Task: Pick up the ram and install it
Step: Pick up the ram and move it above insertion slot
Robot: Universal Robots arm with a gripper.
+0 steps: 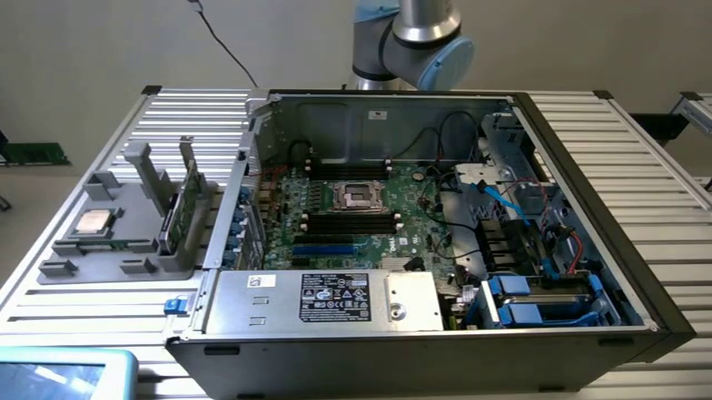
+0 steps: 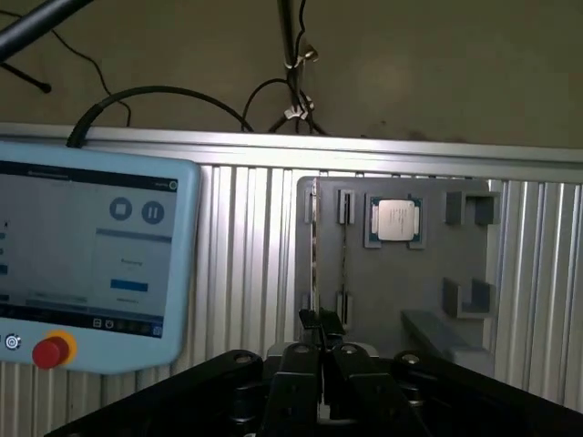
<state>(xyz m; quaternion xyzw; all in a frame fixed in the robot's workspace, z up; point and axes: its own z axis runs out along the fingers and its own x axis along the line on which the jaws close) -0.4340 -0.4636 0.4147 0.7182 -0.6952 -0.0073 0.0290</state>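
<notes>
On the holder [image 1: 117,204], a thin green ram [image 1: 109,246].

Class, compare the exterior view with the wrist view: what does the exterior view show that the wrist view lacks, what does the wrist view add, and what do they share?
Exterior view: the open computer case with its motherboard and power supply.
Wrist view: the gripper shut on a ram, and a red button.
Shared: the grey tray holding another ram on edge and the silver processor chip, the touchscreen pendant, and the ribbed table.
</notes>
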